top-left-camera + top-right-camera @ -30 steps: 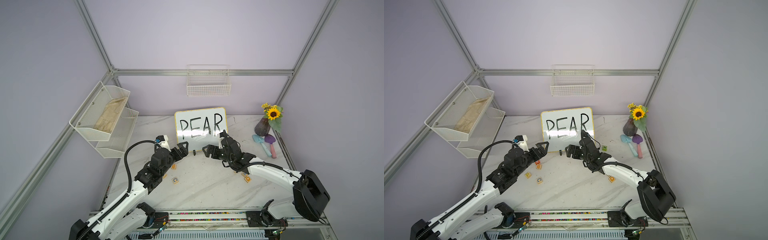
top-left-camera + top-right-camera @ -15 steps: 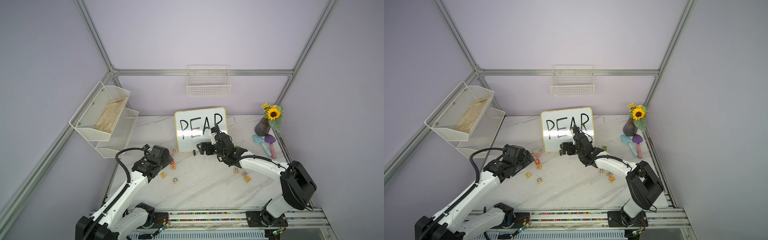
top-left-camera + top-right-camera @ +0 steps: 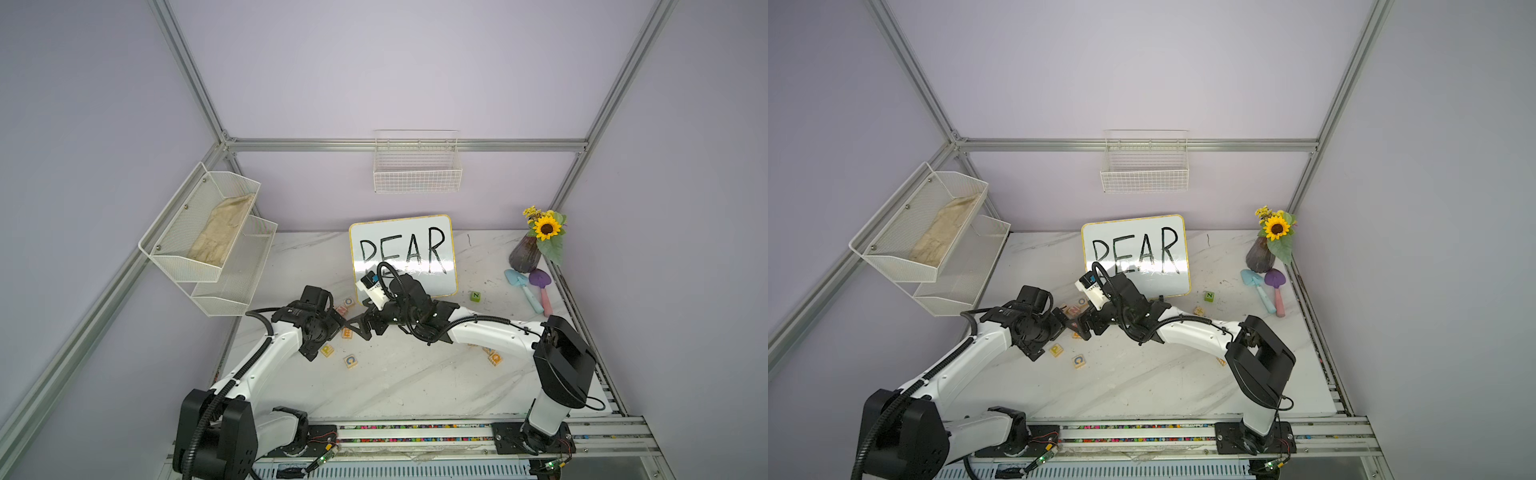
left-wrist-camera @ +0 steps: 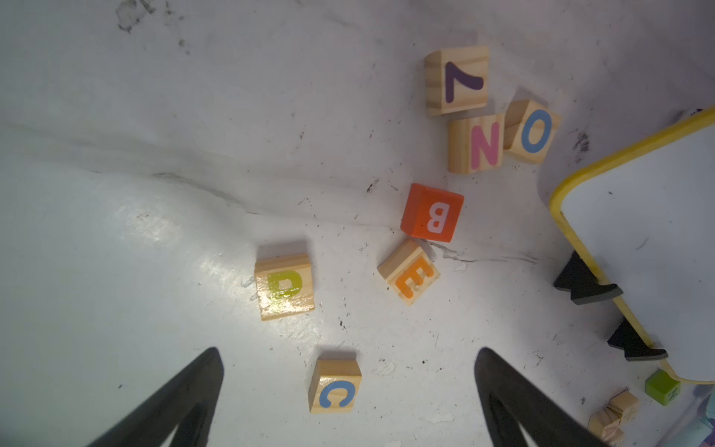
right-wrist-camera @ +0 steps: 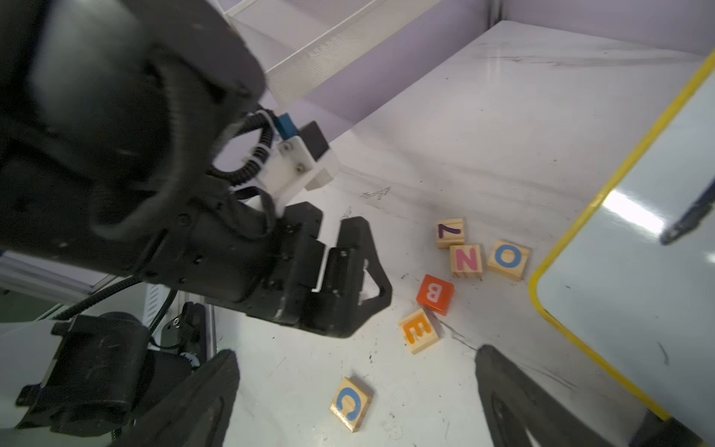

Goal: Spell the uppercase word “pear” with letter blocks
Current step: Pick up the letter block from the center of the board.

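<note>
Block P (image 4: pixel 284 287) and block E (image 4: pixel 409 272) lie free; left hand (image 4: pixel 348 351) and right hand (image 5: pixel 356 350) gape empty; whiteboard (image 4: pixel 657 232) reads PEAR.

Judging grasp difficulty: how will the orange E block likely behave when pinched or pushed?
The E block looks like plain wood with flat faces: probably rigid, unlikely to roll. Lying flat, it should slide, not tip. The red B block beside it may get nudged.

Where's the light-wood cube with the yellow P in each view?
In a top view: light-wood cube with the yellow P, lower centre-left, beside the left arm.
In a top view: same cube, same spot.
Left wrist: centre-left of picture.
Right wrist: not in it.
Shared landmark: light-wood cube with a blue C, close by, in all four.
</note>
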